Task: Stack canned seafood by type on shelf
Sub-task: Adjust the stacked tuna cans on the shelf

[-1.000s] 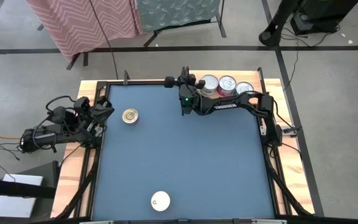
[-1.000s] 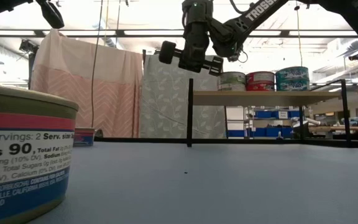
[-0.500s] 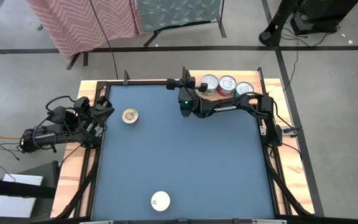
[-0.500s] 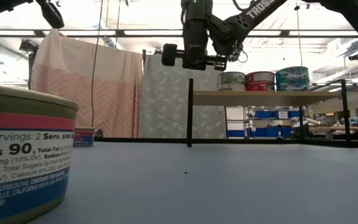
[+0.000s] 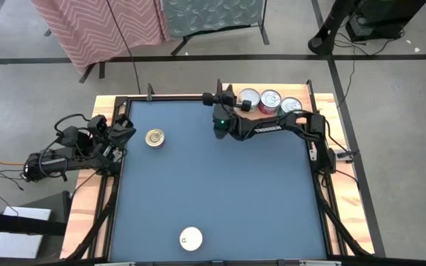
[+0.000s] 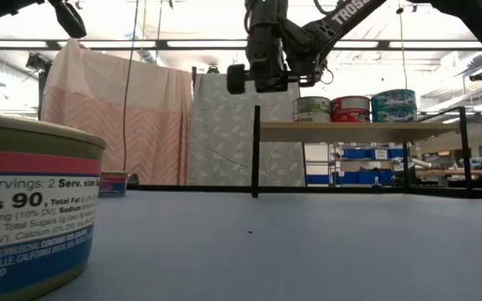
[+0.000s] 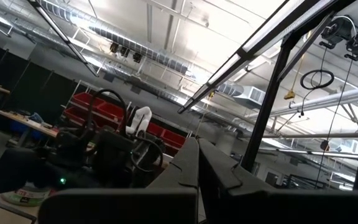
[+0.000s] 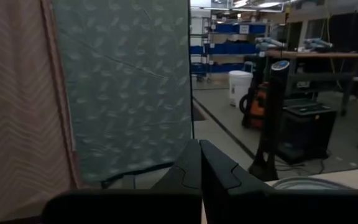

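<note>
Our right claw [image 5: 225, 93] hangs pinched shut and empty beside the shelf [image 6: 350, 130], clear of its three tins [image 5: 270, 101]; the left claw [image 5: 124, 127], closed, waits aside.

Three tins [image 5: 270, 101] stood in a row on the shelf [image 5: 302, 97] at the upper right of the blue table [image 5: 220, 192]. The right gripper [image 5: 220, 96] hovered just left of them, empty. A gold-lidded tin [image 5: 154, 137] sat upper left, a white-lidded tin [image 5: 191, 239] at bottom centre. The left arm [image 5: 72, 148] rested folded at the left edge.

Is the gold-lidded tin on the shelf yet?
No. The gold-lidded tin sits on the blue table, well apart from the shelf.
</note>
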Motion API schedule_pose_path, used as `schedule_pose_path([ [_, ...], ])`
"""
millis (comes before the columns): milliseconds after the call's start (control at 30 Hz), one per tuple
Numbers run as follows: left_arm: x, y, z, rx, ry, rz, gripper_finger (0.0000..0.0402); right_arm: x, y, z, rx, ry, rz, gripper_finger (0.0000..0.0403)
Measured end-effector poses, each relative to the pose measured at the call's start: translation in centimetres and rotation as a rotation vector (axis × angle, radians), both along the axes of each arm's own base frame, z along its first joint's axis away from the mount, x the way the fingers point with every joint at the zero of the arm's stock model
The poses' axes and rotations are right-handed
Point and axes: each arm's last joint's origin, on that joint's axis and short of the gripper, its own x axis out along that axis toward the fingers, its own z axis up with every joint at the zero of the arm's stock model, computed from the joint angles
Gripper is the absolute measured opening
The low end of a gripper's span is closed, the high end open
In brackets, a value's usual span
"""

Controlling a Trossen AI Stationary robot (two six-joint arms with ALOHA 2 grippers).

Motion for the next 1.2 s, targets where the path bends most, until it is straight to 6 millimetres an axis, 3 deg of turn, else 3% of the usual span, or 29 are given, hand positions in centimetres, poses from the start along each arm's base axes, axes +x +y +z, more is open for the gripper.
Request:
schedule_pose_path([
  [600,0.0,0.0,0.0,-0.002,-0.003,-0.001,0.0004,0.0,0.3,0.8,0.006,0.026,0.007,0.0002],
  [1033,-0.2,-0.1,0.4,0.018,-0.045,-0.02,0.0004,0.0,0.8,1.3,0.044,0.216,0.019,0.0002],
  [1200,-0.2,-0.1,0.4,0.03,-0.044,-0.015,0.0004,-0.4,1.3,2.5,0.047,0.236,0.028,0.0002],
])
